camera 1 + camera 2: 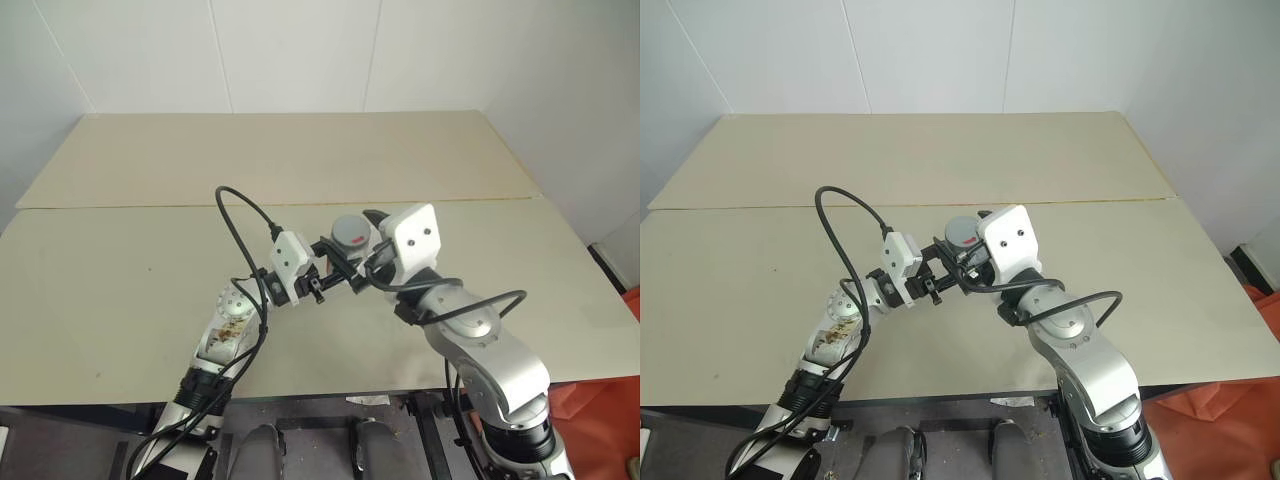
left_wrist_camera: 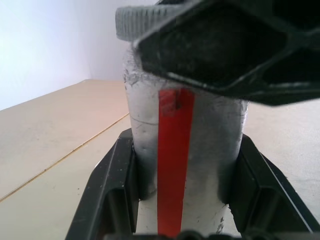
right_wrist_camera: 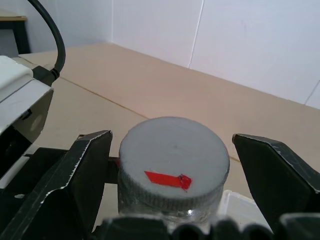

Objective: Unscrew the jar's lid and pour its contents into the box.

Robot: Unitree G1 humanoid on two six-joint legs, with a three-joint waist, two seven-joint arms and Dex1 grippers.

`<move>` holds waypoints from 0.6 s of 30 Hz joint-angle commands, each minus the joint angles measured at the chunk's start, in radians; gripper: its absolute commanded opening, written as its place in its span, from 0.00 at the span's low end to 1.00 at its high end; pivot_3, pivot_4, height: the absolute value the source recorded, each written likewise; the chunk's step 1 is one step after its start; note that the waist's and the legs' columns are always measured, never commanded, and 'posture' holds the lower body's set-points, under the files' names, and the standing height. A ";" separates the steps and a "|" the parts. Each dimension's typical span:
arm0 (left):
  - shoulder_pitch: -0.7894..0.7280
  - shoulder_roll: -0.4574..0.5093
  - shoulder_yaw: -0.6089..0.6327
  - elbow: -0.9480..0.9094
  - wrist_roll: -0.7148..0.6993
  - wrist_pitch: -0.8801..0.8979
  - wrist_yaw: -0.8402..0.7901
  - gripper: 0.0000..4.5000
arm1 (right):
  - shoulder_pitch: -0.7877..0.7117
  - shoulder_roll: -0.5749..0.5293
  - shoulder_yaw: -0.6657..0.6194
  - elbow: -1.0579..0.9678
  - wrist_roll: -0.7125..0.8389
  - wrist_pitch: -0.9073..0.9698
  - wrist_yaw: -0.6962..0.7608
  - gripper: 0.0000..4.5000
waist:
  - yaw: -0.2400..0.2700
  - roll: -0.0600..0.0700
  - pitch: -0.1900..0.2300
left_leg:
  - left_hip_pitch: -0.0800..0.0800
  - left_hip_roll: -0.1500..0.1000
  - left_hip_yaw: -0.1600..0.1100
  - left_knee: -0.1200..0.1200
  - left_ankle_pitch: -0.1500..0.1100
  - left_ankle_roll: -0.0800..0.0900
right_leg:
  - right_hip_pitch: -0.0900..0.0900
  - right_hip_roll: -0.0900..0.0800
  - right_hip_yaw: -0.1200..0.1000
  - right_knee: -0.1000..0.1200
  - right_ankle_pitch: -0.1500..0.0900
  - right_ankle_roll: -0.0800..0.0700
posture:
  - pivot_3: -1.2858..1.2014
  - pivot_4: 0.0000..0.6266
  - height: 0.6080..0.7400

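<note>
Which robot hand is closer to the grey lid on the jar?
The right. The right gripper has its open fingers on either side of the lid, not touching it. The left gripper is lower down, shut on the jar body below the lid.

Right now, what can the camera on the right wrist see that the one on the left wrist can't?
The right wrist view looks down on the lid: its flat grey top carries a red mark, and the right gripper stands open with a finger on each side, clear of the lid's rim. A cable crosses the corner, and a bit of pale plastic box peeks out beneath the jar.

The left wrist view shows the jar from the side, upright, with its long red stripe, clamped in the left gripper.

Both show the lid, the beige table and white walls.
</note>
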 commanded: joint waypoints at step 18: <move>0.004 -0.002 -0.001 -0.031 0.001 -0.019 -0.004 0.43 | -0.002 0.028 -0.030 0.000 -0.040 -0.056 0.032 0.65 | -0.001 0.000 0.000 | 0.000 0.000 0.000 0.000 0.000 0.000 | 0.000 0.000 0.000 0.000 0.000 0.000 | 0.52 0.24 1.00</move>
